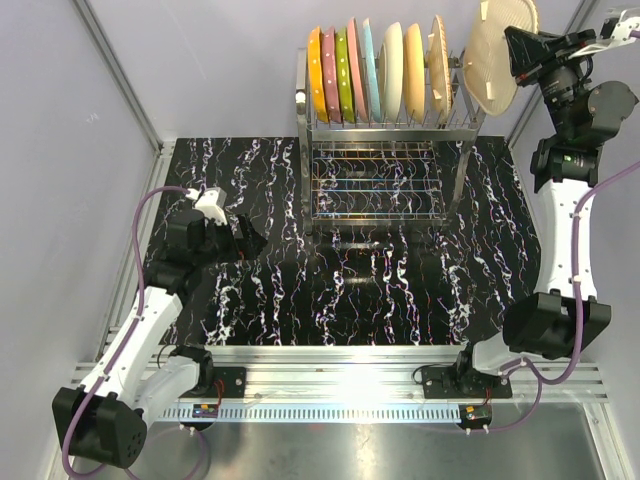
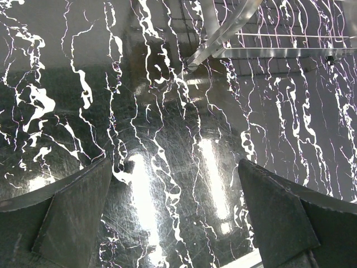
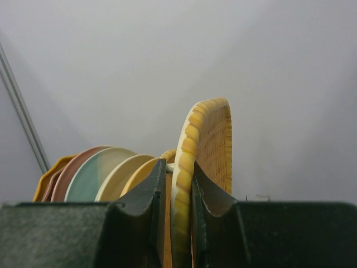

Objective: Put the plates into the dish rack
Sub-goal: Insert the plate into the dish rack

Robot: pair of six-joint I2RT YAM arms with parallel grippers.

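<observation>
Task nearly complete. 8 plates (image 1: 370, 70) on edge in the upper tier of the rack (image 1: 303, 150), packed face to face, from an orange one at the left to a tan one at the right. 9th, the held plate (image 1: 495, 55), tan and woven, not yet racked: raised above and just right of the rack's right end, tilted, its ribbed rim pinched between the closed right fingers (image 1: 520, 48). In the right wrist view, the racked row behind and to the left of it. No plate visible on the counter (image 1: 400, 290) or in the lower tier. Left to do, by this reading: lowering the held plate into a place at the right end of the row, then release.

Left fingers (image 1: 245, 240) spread wide, gripping nothing, low over bare counter at the left, well apart from the rack. Only the rack's lower frame at the far edge of the left wrist view.

Room for moving: open air above the row, hence free approach from above. Tight spots:
- a narrow gap between the last racked plate and the rack's right end frame
- upright prongs (image 1: 380, 118) below
- the neighbouring tan plate, near the held one and at risk from a tilted descent

Right wall (image 1: 625, 300) close beside the right arm, so little room further right.
</observation>
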